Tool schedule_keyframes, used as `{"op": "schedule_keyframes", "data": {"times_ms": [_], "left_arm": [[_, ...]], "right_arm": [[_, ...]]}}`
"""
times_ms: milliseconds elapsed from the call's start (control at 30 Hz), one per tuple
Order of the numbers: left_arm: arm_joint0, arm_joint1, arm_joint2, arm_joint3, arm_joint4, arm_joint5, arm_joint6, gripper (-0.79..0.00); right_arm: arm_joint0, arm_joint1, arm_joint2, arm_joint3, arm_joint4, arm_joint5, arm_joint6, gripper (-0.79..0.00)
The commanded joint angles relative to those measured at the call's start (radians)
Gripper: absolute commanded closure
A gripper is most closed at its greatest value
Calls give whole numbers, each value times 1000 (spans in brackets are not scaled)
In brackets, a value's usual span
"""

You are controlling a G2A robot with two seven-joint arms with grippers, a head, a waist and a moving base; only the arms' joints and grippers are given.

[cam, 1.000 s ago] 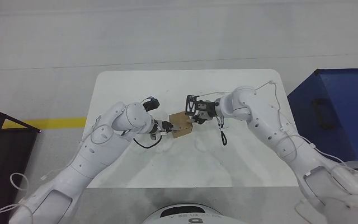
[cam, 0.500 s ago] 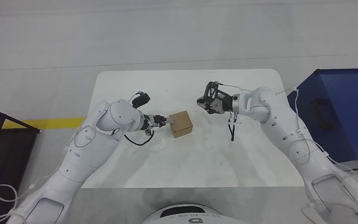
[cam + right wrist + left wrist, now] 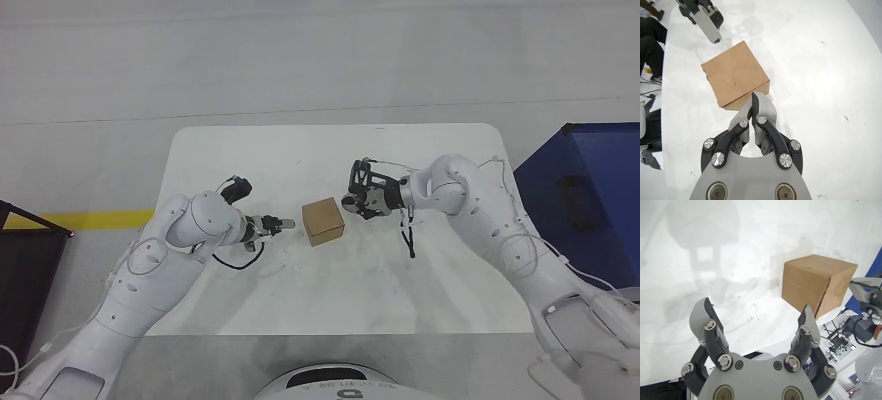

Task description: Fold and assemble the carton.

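Observation:
A closed brown carton [image 3: 323,221] sits as a cube near the middle of the white table [image 3: 430,290]. My left gripper [image 3: 285,224] hovers a short way off its left side, open, nothing between its fingers. In the left wrist view the carton [image 3: 815,283] lies ahead of the open left gripper [image 3: 757,308]. My right gripper [image 3: 350,202] is at the carton's right side, shut and empty. In the right wrist view the right gripper [image 3: 753,97] has its tips right at the upper edge of the carton [image 3: 734,75]; I cannot tell if they touch.
A blue bin [image 3: 600,190] stands off the table's right side. A dark frame [image 3: 20,250] stands off the left side. Bare table surface surrounds the carton on all sides. A black cable [image 3: 408,240] hangs from the right wrist.
My left gripper has let go of the carton's left side and drawn back leftward. My right gripper pulled away to the right, then came back to the carton's right edge.

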Motion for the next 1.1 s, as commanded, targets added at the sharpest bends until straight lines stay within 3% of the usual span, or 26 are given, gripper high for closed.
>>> {"op": "schedule_keyframes", "data": {"times_ms": [0,267,500,767,933,1067], "left_arm": [[-1,3,7,-3,0,2,2,-785],[-17,12,54,3,3,25,25,-785],[-28,22,88,4,-9,35,35,-785],[-56,28,140,5,-26,47,47,-785],[-76,35,172,4,-31,50,50,-785],[-95,37,208,2,-36,53,53,-785]], "right_arm": [[5,1,11,26,8,14,-13,0],[18,-28,-67,11,-12,72,53,0],[48,-38,-62,90,19,49,9,0],[58,-57,-112,79,24,-14,38,0],[63,-43,-48,152,20,46,-47,0],[14,-8,26,128,-16,-1,-124,0]]}}
